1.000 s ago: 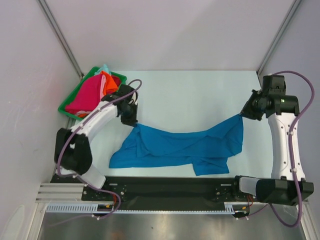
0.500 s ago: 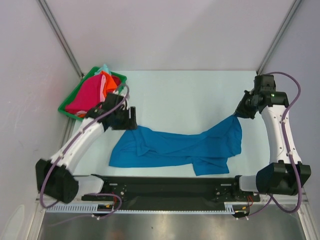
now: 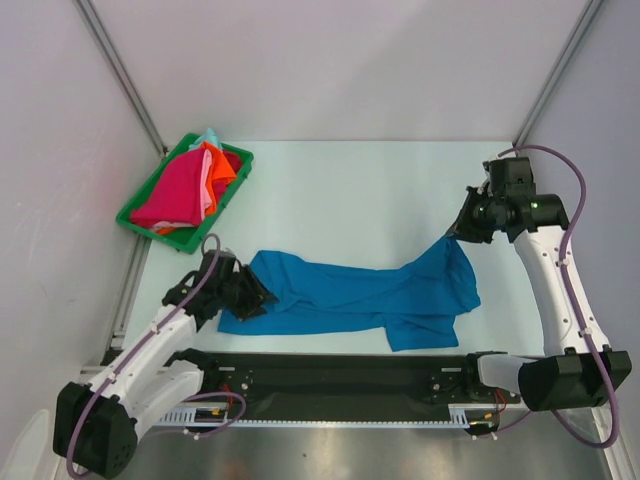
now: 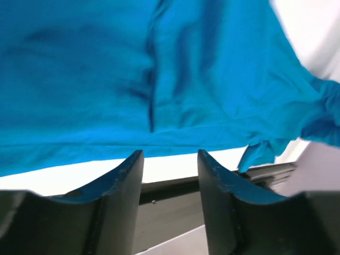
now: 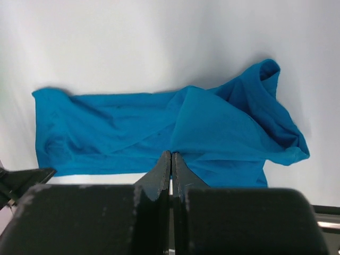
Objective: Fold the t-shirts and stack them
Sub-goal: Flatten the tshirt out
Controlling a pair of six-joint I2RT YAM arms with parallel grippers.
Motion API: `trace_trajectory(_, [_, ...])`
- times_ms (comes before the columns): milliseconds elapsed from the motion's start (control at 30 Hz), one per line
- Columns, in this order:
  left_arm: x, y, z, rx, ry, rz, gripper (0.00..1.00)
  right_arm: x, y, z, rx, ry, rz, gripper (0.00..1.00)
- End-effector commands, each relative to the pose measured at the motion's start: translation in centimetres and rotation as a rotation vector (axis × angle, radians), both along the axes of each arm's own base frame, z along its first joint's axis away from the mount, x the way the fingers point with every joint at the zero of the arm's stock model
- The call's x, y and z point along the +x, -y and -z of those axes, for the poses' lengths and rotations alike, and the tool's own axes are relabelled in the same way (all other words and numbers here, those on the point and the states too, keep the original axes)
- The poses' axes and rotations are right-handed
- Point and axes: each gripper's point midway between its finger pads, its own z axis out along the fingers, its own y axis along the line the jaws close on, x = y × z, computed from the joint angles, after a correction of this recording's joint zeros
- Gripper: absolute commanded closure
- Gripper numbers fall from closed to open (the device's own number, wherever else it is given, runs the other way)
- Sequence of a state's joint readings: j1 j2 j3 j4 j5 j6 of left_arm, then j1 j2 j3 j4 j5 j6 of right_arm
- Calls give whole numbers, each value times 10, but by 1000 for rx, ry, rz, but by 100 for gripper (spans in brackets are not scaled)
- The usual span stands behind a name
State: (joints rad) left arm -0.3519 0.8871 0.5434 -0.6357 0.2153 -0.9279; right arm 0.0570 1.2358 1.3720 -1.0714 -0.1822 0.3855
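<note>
Left end effector [image 4: 169, 159]: low over the near left of the tabletop [image 3: 350, 190], at the left end of the blue t-shirt [image 3: 360, 295]. The wrist view shows the two fingers spread apart with nothing between them. The cloth lies just beyond the tips.

Blue t-shirt, position: stretched left to right across the near half of the tabletop, close to the front edge.

Blue t-shirt, condition: crumpled and creased, with a flap hanging toward the near edge on the right side. No clean fold is visible.

Right end effector [image 5: 170, 155]: fingers pinched together on a peak of the blue t-shirt at its far right corner. The top view shows the cloth drawn up off the tabletop to the fingertips.

Tray [image 3: 135, 218]: green, at the far left corner, well apart from the blue t-shirt.

Tray contents: a loose heap with a magenta t-shirt [image 3: 170, 195] on the near side, an orange t-shirt [image 3: 220, 165] beside it and a mint t-shirt [image 3: 210, 135] showing at the far edge. All are bunched and none is folded.

Work done, as judged: very little. One garment is out of the tray and is being spread. No folded garment and no stack appear anywhere.

Work left, as judged: flatten and fold the blue t-shirt, then take out, fold and stack each garment from the tray.

Stage, as judged: early, in the spreading step for the first garment.
</note>
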Motion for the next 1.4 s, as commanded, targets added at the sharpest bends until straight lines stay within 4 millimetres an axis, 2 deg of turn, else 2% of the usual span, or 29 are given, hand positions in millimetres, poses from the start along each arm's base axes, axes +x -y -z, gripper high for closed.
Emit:
trace_trajectory(0, [8, 19, 9, -219, -70, -203, 51, -6, -11, -7, 1, 34, -51, 100])
trace_trajectory(33, [2, 20, 23, -249, -124, -253, 55, -7, -11, -6, -4, 31, -52, 100])
trace_trajectory(133, [5, 21, 30, -294, -129, -318, 55, -8, -13, -5, -5, 30, -64, 100])
trace_trajectory(367, [18, 13, 24, -275, -72, -366, 56, -7, -13, -6, -24, 36, -77, 100])
trace_trajectory(433, [18, 13, 24, -281, -67, -369, 58, -6, -13, -6, -26, 36, -77, 100])
trace_trajectory(600, [18, 14, 25, -323, -61, -395, 55, -4, -13, -8, -31, 39, -77, 100])
trace_trajectory(733, [18, 12, 22, -344, -48, -405, 61, -2, -12, -8, -37, 37, -77, 100])
trace_trajectory(833, [14, 9, 18, -350, -35, -413, 62, -1, -11, -7, -43, 36, -76, 100])
trace_trajectory(900, [12, 6, 18, -354, -34, -440, 55, 0, -11, -8, -40, 37, -73, 100])
trace_trajectory(933, [12, 5, 17, -369, -26, -449, 44, 2, -12, -9, -38, 38, -74, 100])
trace_trajectory(967, [10, 5, 19, -375, -35, -463, 39, 2, -12, -9, -37, 40, -73, 100])
trace_trajectory(1033, [7, 5, 24, -399, -59, -489, 35, 3, -12, -9, -36, 38, -72, 100])
trace_trajectory(1067, [7, 5, 26, -409, -72, -500, 36, 4, -12, -11, -35, 41, -71, 100])
trace_trajectory(1100, [4, 6, 28, -410, -88, -499, 41, 4, -12, -11, -34, 41, -72, 100])
trace_trajectory(1167, [2, 6, 32, -396, -111, -501, 43, 4, -12, -11, -32, 40, -72, 100])
trace_trajectory(1300, [9, 9, 34, -402, -108, -498, 57, 5, -13, -10, -27, 40, -73, 100])
trace_trajectory(1367, [16, 11, 30, -405, -85, -485, 58, 5, -14, -10, -24, 37, -72, 100])
